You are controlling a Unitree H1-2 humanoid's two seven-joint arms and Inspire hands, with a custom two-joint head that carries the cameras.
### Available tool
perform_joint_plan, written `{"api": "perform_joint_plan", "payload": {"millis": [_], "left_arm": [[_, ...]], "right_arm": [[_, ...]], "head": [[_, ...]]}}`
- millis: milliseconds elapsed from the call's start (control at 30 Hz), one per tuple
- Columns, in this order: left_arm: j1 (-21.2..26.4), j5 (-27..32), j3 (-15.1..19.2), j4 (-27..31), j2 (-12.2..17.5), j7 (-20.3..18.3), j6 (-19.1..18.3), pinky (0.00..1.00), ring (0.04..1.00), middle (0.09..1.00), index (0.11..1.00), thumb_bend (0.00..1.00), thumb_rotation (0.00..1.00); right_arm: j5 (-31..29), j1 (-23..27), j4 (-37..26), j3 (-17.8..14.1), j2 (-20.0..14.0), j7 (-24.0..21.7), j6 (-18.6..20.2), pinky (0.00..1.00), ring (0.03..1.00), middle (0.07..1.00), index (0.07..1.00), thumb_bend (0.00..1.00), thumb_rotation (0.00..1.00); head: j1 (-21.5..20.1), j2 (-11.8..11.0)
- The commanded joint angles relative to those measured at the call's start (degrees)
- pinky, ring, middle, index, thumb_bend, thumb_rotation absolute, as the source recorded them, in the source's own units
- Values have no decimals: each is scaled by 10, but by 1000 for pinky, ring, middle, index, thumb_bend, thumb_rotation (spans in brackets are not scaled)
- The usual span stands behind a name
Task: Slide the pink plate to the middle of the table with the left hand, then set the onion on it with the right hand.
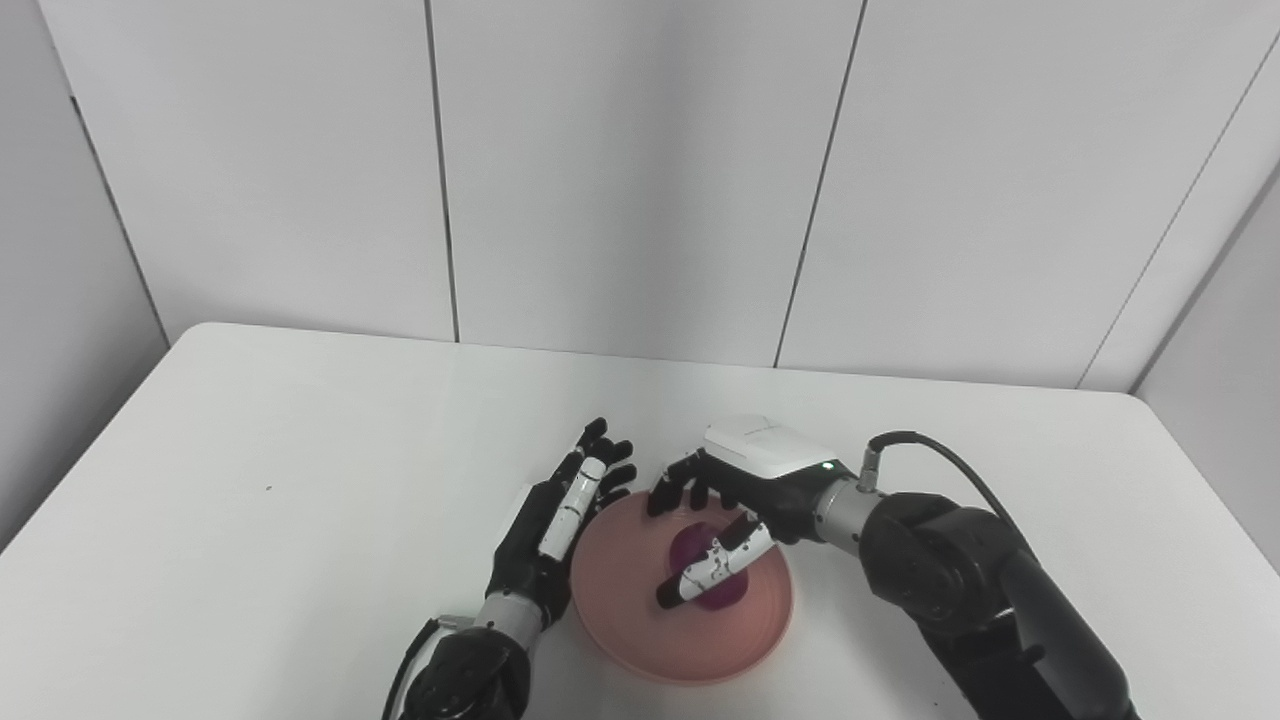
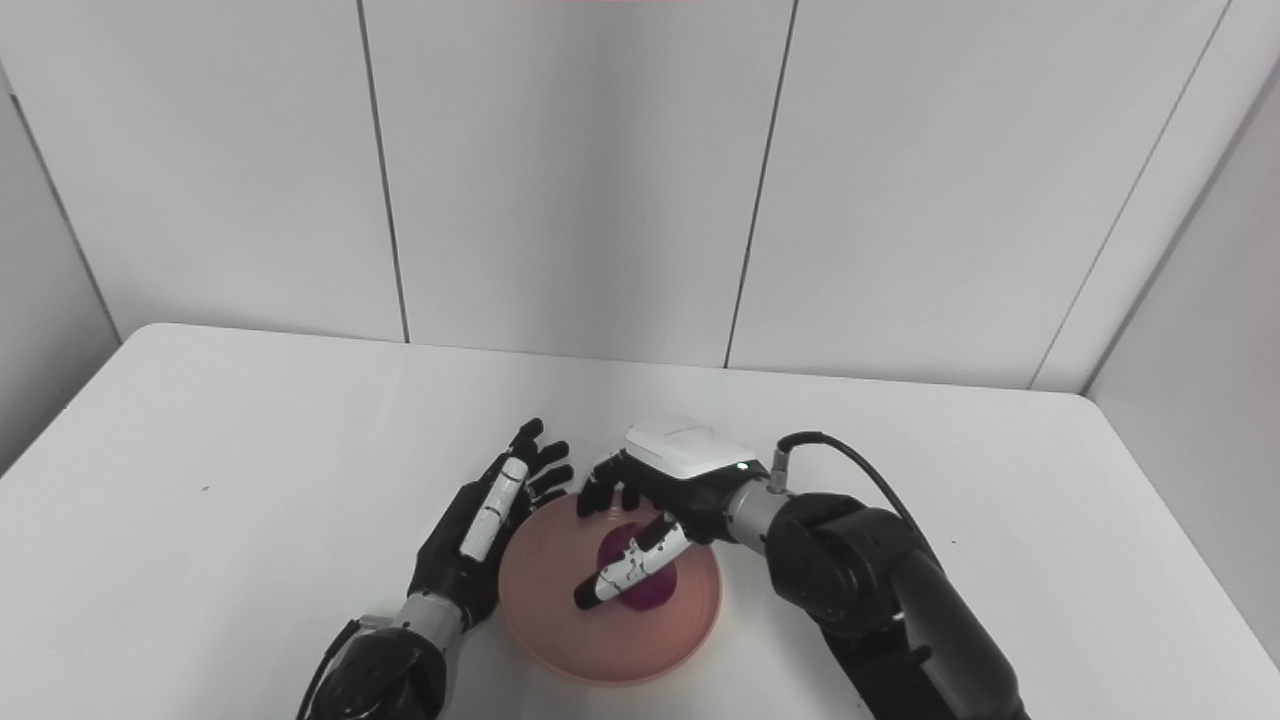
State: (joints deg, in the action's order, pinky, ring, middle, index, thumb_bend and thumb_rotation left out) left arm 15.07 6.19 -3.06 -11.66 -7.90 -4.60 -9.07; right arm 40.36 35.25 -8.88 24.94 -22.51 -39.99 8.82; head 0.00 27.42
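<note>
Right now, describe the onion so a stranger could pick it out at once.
Start at the white table and find the pink plate near its front edge, between the two robot hands. The onion sits in the plate's middle, under the right hand, whose thumb lies across it. It is the only dark purple, rounded thing there; the plate is pale pink and the left hand beside it is black and white.

White table (image 1: 300,420), grey panelled wall (image 1: 640,170)

**Matt and smooth throughout**

The table (image 1: 300,450) looks smooth, matt white. The pink plate (image 1: 640,640) seems matt plastic. The onion (image 1: 690,545) has a purple, perhaps slightly glossy skin. The right hand (image 1: 730,500) wears a glossy white plastic shell.
</note>
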Motion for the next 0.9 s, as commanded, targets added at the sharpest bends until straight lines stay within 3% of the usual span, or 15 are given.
{"api": "perform_joint_plan", "payload": {"millis": [0, 100, 200, 300, 367, 433, 500, 633, 700, 867], "left_arm": [[-24, -1, 3, -38, 5, 6, -41, 882, 872, 891, 936, 636, 801], [-25, -2, 3, -37, 6, 4, -39, 887, 873, 894, 938, 637, 801], [-26, -3, 3, -35, 8, 4, -38, 884, 878, 898, 940, 639, 805], [-27, -3, 4, -34, 10, 4, -38, 884, 877, 902, 943, 634, 805], [-27, -3, 4, -33, 12, 2, -38, 899, 885, 909, 951, 630, 810], [-27, -3, 5, -32, 15, 1, -38, 907, 888, 911, 954, 630, 812], [-27, -2, 6, -29, 17, 0, -40, 909, 889, 909, 953, 620, 812], [-25, 1, 9, -26, 18, -1, -44, 912, 889, 909, 951, 623, 804], [-25, 1, 9, -23, 20, -2, -47, 915, 891, 909, 950, 625, 806], [-24, 3, 10, -20, 22, -5, -52, 923, 896, 913, 954, 614, 813]], "right_arm": [[-20, 29, -19, -27, -3, 23, -14, 491, 588, 661, 679, 1000, 610], [-35, 11, -26, -53, 8, 54, -12, 504, 595, 661, 694, 1000, 617], [-64, -26, -21, -92, 33, 120, -30, 665, 757, 765, 752, 952, 604], [-118, -66, -8, -140, 75, 166, -1, 718, 831, 840, 806, 947, 606], [-168, -88, 8, -178, 106, 186, 25, 794, 884, 896, 877, 941, 693], [-214, -108, 27, -214, 135, 204, 49, 805, 892, 915, 900, 929, 727], [-243, -121, 40, -240, 154, 218, 68, 902, 955, 961, 948, 885, 825], [-325, -140, 65, -289, 186, 239, 84, 982, 994, 991, 981, 823, 786], [-353, -149, 73, -301, 192, 245, 92, 996, 999, 992, 979, 825, 759], [-386, -179, 90, -301, 193, 255, 75, 1000, 1000, 1000, 985, 827, 826]], "head": [[1, 0], [0, 0], [0, 0], [-2, 1], [-4, 0], [-6, 1], [-8, 0], [-13, 0], [-15, 1], [-16, 1]]}}
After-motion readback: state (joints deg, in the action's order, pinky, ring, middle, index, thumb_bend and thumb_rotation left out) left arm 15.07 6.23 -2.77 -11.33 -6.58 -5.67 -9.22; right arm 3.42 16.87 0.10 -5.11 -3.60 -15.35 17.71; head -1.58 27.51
